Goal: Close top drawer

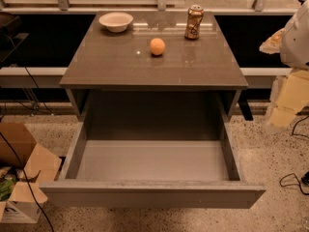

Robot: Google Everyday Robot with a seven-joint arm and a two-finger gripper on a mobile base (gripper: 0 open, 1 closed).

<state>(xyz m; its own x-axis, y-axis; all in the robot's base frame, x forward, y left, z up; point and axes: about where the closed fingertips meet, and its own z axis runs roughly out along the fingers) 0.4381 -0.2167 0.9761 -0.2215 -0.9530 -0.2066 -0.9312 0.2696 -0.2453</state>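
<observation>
Tool (288,98): camera view, right edge of the frame, seen as pale cream and white shapes at about the height of the worktop (120,66) and to the right of the cabinet. It touches nothing that can be made out and holds nothing visible. Whether it is open or closed cannot be told. It stands well apart from the top drawer (152,195).

Top drawer: one, drawn far out of the cabinet toward the camera. Its plain flat front faces the viewer and lies lowest in the frame. Its long axis runs left to right, parallel to the front edge of the worktop, and the two side walls run back into the dark cabinet opening. The smooth grey floor of the drawer is in full view between them.

Worktop: brown and glossy, carrying three things.
- One white bowl (116,21) sits upright at the back left.
- One can (194,22) stands upright at the back right.
- One orange (157,46) lies between them and nearer the camera, touching neither.

Floor: one open cardboard box (21,175) lies at the lower left beside the drawer front, and dark cables (293,179) lie at the lower right.
</observation>
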